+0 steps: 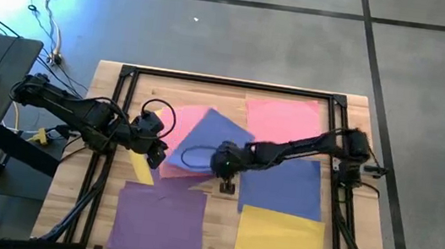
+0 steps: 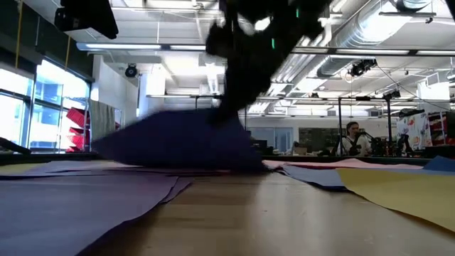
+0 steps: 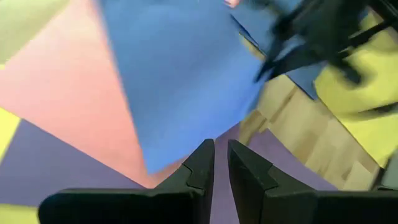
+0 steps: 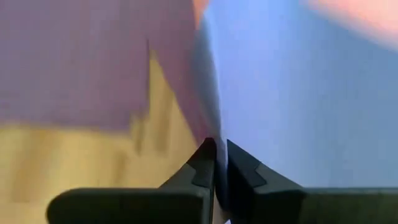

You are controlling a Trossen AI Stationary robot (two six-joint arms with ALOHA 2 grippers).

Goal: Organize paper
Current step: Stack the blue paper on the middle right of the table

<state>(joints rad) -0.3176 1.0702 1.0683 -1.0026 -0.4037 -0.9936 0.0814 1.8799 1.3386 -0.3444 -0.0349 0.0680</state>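
Note:
A blue sheet (image 1: 217,132) lies aslant on a pink sheet (image 1: 175,148) at the table's middle. My right gripper (image 4: 219,155), reaching in from the right (image 1: 226,174), is shut on the blue sheet's edge. In the low view this sheet (image 2: 178,139) rises like a tent under the gripper. My left gripper (image 1: 156,149) (image 3: 221,158) is shut beside the pink sheet's left edge, near a yellow sheet (image 1: 140,168). Flat on the table are a second pink sheet (image 1: 283,115), a second blue sheet (image 1: 287,188), a yellow sheet (image 1: 280,244) and a purple sheet (image 1: 160,219). My right gripper pinches the blue sheet's near edge (image 4: 212,130) between its two fingers, coming from above and pointing down. It looks like a single layer. That edge is lifted, and the sheet slopes down from it to its far part (image 2: 121,146), which stays on the sheets below. My left gripper hangs over the purple and pink sheets; it does not touch them.
A black frame (image 1: 228,83) runs round the wooden table top. Bare wood (image 1: 221,205) shows between the purple and yellow sheets. Cables (image 1: 156,112) loop near the left arm. In the room beyond the table a person (image 2: 350,139) sits far off.

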